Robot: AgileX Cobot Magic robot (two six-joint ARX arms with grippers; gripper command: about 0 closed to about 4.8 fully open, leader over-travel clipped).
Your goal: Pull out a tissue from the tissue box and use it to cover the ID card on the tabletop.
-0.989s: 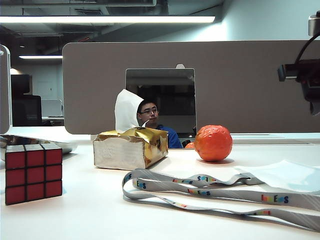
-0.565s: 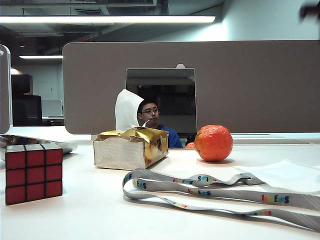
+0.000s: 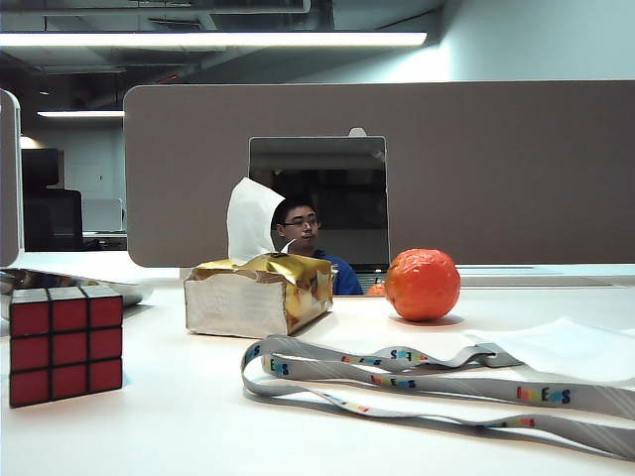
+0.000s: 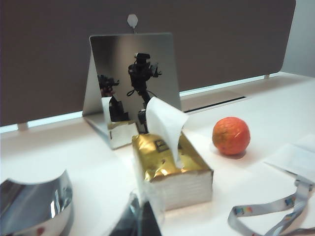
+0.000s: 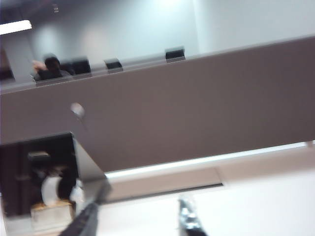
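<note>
Because a white tissue already lies flat at the right of the tabletop, where the lanyard leads, the ID card is likely under it; no blue face shows. That sheet sits near the front, right of the orange ball. Left of the ball stands the tissue box, a fresh sheet poking up from its gold top, ready for a pull. A puzzle cube sits at the near left, clear of the work. The right gripper is raised off the table, its fingers spread apart and empty. Only a dark blur of the left gripper shows, near the box; whether its fingers are apart I cannot tell.
</note>
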